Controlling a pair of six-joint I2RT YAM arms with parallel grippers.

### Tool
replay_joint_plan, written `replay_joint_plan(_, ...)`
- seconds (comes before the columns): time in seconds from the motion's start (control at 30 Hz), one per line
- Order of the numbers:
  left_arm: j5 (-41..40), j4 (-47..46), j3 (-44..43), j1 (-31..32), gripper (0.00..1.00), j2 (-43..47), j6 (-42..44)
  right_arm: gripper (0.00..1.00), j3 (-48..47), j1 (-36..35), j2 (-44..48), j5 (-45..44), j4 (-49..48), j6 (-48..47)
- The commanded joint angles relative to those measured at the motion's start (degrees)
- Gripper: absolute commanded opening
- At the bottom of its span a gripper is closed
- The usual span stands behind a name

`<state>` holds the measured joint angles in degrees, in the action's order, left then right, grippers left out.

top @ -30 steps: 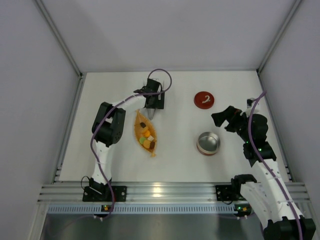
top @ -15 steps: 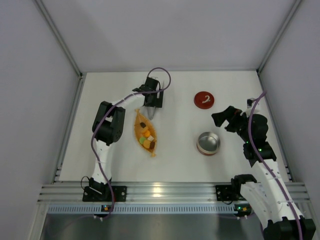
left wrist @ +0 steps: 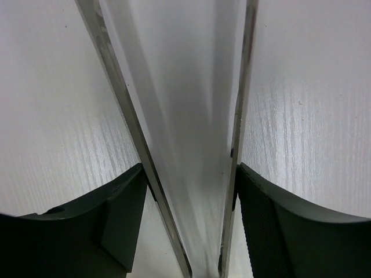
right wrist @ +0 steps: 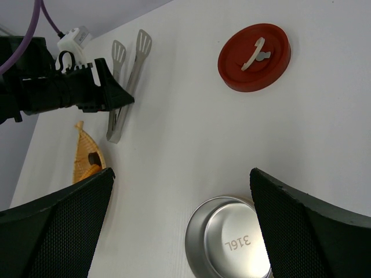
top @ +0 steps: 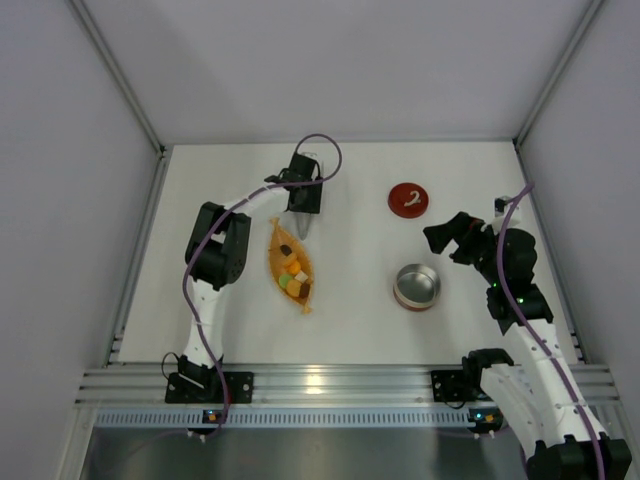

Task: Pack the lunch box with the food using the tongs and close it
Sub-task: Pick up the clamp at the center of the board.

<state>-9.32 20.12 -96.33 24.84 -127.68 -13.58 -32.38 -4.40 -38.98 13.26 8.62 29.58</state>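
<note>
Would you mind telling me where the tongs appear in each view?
Top external: tongs upper centre, under the left pincer.
Left wrist: two silver arms running up between the fingers.
Right wrist: upper left, beside the left pincer.
Shared landmark: the left pincer.

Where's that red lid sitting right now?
The red lid lies flat on the white table, in the right half of the top view. It is just beyond the open steel tin and well right of the tongs.
</note>
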Motion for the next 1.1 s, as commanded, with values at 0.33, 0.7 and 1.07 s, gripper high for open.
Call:
replay_joint_plan(0.33, 0.7, 4.8, -3.9, 0.5, 0.61, 4.6, -1.8, 0.99, -2.2, -0.7, 1.4, -0.9, 0.5, -0.4)
replay_joint_plan(0.7, -1.4, 10.5, -11.1, 2.6, 0.62, 6.7, -1.6, 0.99, -2.5, -0.7, 1.9, -0.9, 1.0, -0.3)
replay_joint_plan(1.07, -4.1, 15.3, -11.9, 4.7, 0.60, 9.5, -2.1, 1.00, -2.8, -0.7, 2.1, -0.9, 1.1, -0.3)
